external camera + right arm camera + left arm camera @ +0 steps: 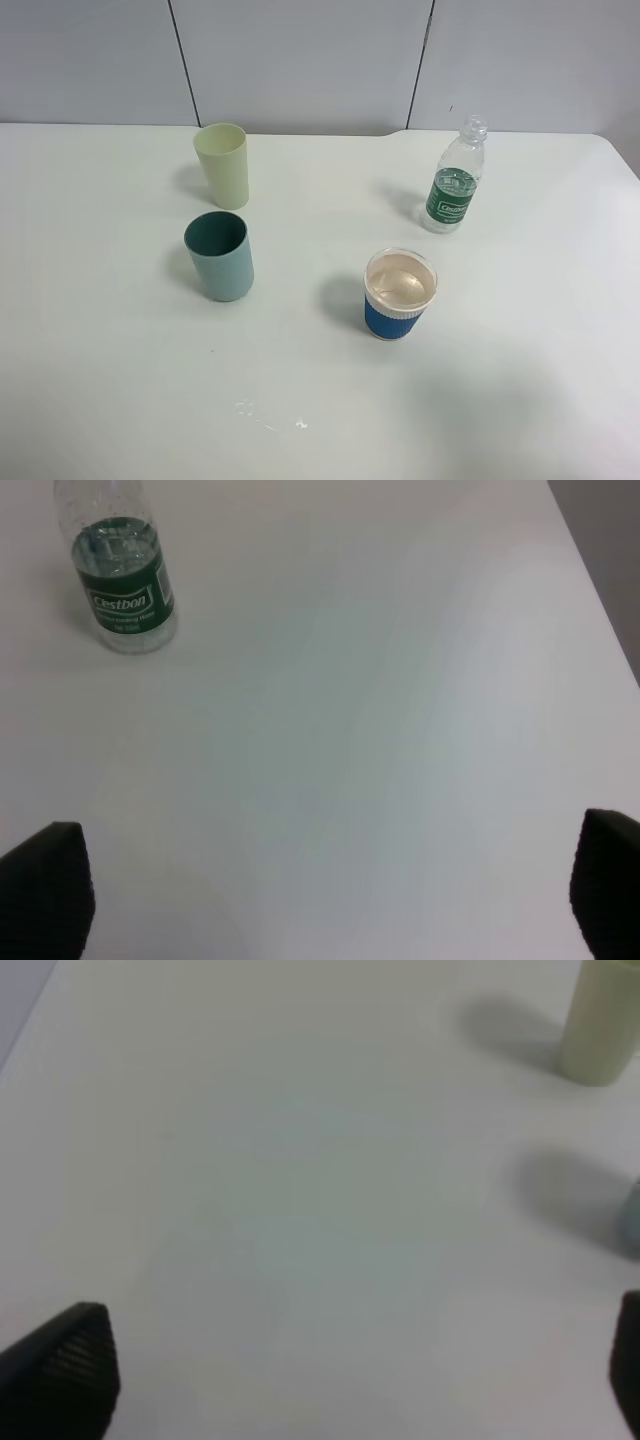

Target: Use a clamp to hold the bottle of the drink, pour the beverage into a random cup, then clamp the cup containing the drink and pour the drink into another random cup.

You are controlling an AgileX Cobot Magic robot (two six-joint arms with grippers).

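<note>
White tabletop [120, 380], grey panelled wall behind. Four things upright on it, well apart. Pale yellow-green cup [222, 164] far left; teal tumbler [220, 256] just in front of it, dark green inside. Blue-sleeved cup [399, 295] near middle, pinkish-beige inside. Clear bottle [456, 182] far right, green label, cap on. Small white specks [270, 417] near front edge.

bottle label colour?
Dark green with white lettering on the bottle; clearest in the right wrist view.
</note>
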